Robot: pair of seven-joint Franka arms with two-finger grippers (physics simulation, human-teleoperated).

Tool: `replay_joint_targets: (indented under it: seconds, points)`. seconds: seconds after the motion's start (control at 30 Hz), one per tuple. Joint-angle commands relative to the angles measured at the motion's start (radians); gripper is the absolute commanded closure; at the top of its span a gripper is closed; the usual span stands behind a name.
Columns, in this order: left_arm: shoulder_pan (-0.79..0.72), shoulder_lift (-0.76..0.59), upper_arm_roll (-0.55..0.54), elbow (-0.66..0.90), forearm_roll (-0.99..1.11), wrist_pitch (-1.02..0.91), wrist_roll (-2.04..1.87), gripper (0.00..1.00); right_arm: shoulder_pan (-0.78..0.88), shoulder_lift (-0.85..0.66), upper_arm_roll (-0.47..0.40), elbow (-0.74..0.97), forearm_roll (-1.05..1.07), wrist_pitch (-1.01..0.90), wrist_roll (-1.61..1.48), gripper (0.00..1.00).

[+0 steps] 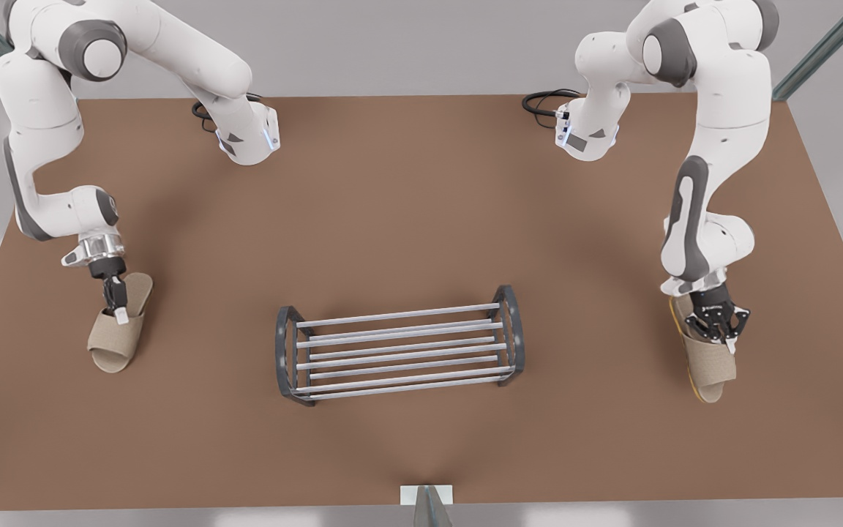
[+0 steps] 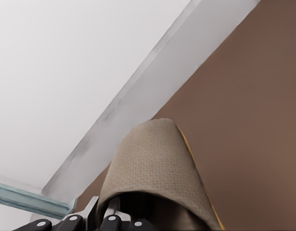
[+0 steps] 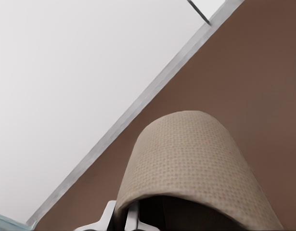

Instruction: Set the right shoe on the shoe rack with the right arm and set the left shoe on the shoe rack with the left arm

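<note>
Left tool [image 1: 714, 329]: on front view's right, one finger inside, one outside strap of yellow-edged left shoe [image 1: 707, 359]; grip state cannot tell.
Right tool [image 1: 115, 301]: front view's left, one finger inside, one outside strap of right shoe [image 1: 118, 333]; cannot tell.
Shoe rack [image 1: 399, 344]: mid-desk [image 1: 407, 205], between shoes.
Advice: confirm grip, lift level, clear end frames.

Brown table [image 1: 421, 219], 2 Franka arms. Shoe rack [image 1: 399, 344] stands at centre. Right gripper [image 1: 118, 304] down on right shoe [image 1: 110, 348], beige slipper, at front view's left. Left gripper [image 1: 718, 329] on left shoe [image 1: 710, 369], yellow-edged slipper, at front view's right. Both shoes well apart from rack.
</note>
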Motion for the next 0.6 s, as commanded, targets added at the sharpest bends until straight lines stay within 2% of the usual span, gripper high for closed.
replay_joint_targets:
  seconds: [0.0, 0.13, 0.17, 0.2, 0.27, 0.37, 0.43, 0.57]
  points:
    - [-0.001, -0.019, -0.006, 0.029, 0.088, 0.085, 0.086, 0.77, 0.015, -0.022, 0.002, -0.002, 0.014, 0.021, -0.03, 0.79]
    - [-0.013, -0.092, -0.02, 0.222, 0.077, 0.359, 0.213, 0.79, 0.043, -0.102, 0.013, -0.029, 0.024, 0.039, -0.021, 0.79]
    - [-0.013, -0.122, -0.05, 0.241, 0.069, 0.416, 0.213, 0.79, 0.047, -0.128, 0.017, -0.041, 0.024, 0.038, -0.008, 0.79]
    - [-0.015, -0.135, -0.092, 0.321, 0.054, 0.549, 0.212, 0.79, 0.059, -0.155, 0.027, -0.057, 0.026, 0.038, 0.015, 0.79]
    - [-0.067, -0.127, -0.098, 0.423, 0.043, 0.713, 0.207, 0.79, 0.069, -0.195, 0.048, -0.074, 0.026, 0.032, 0.058, 0.79]
    - [-0.105, -0.108, -0.098, 0.442, 0.002, 0.741, 0.196, 0.79, 0.089, -0.292, 0.077, -0.088, 0.024, 0.036, 0.194, 0.79]
    - [-0.128, -0.079, -0.096, 0.517, -0.018, 0.787, 0.196, 0.79, 0.092, -0.35, 0.103, -0.103, 0.024, 0.033, 0.315, 0.79]
    - [-0.143, -0.089, -0.095, 0.517, -0.018, 0.787, 0.196, 0.79, 0.092, -0.419, 0.269, -0.039, 0.024, 0.133, 0.578, 0.79]
